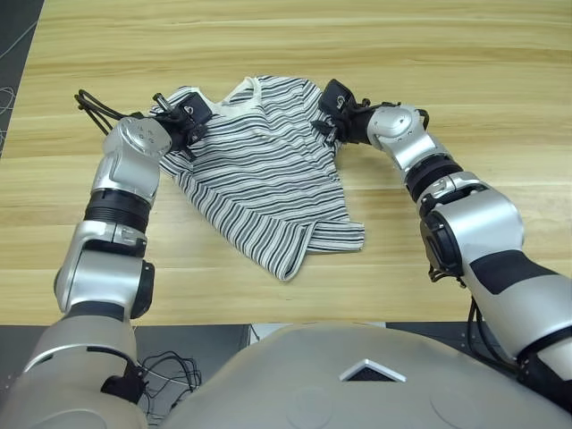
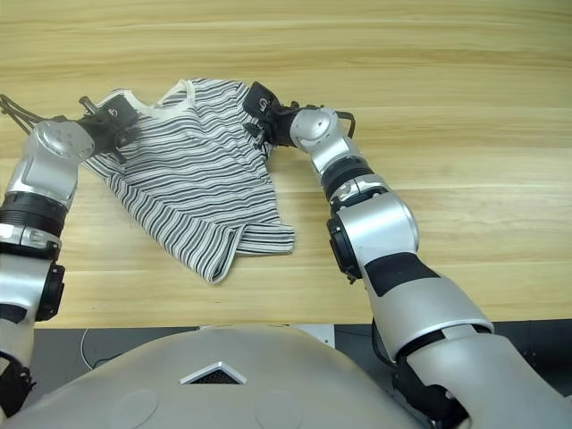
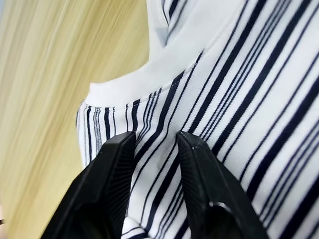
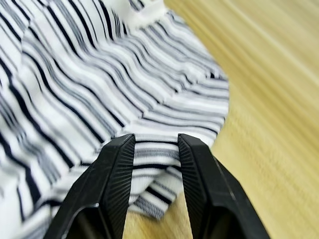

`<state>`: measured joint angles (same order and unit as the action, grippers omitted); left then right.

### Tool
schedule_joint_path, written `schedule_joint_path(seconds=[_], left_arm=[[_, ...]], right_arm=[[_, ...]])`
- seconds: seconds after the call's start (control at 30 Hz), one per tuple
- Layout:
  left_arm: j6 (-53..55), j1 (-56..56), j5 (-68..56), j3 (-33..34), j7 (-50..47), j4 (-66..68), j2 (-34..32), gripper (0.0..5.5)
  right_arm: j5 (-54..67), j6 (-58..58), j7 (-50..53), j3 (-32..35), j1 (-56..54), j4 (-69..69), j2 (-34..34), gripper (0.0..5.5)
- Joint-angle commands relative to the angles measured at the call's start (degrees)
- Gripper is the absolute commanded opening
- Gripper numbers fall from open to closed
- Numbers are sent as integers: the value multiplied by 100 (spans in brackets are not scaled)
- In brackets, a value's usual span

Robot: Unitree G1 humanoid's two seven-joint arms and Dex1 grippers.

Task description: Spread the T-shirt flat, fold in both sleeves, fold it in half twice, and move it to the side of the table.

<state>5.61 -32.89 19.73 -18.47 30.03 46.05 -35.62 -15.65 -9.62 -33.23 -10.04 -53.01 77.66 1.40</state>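
T-shirt (image 1: 259, 179) navy-white striped — rumpled; hem corner folded over

One striped T-shirt (image 1: 259, 179) lies on one wooden table (image 1: 465, 80), and the shirt has one white neckband (image 1: 231, 107). There are two grippers: one left gripper (image 3: 155, 142) at the shirt's far left corner and one right gripper (image 4: 156, 142) at its far right. Each has two black fingers (image 3: 112, 174), four altogether.
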Motion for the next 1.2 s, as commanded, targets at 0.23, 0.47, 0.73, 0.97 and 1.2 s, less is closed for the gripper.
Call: schedule_joint_path(seconds=[0.23,0.47,0.73,0.97,1.2], left_arm=[[-287,19,231,-117,35,531,25,157],[-1056,-80,-289,324,-109,-8,211,157],[-2686,-41,-1238,532,357,-1317,874,157],[-2822,187,-975,232,714,-1690,830,157],[-1818,1725,-1615,265,1845,-4770,83,157]], right_arm=[[-644,728,67,-392,-146,136,877,160],[-529,240,-1150,-445,38,-55,1491,160],[-225,-436,-2016,-357,425,-470,1822,160],[-413,-916,-1629,-547,548,-966,2220,160],[-350,-942,-1914,-579,1142,-3381,2840,160]])
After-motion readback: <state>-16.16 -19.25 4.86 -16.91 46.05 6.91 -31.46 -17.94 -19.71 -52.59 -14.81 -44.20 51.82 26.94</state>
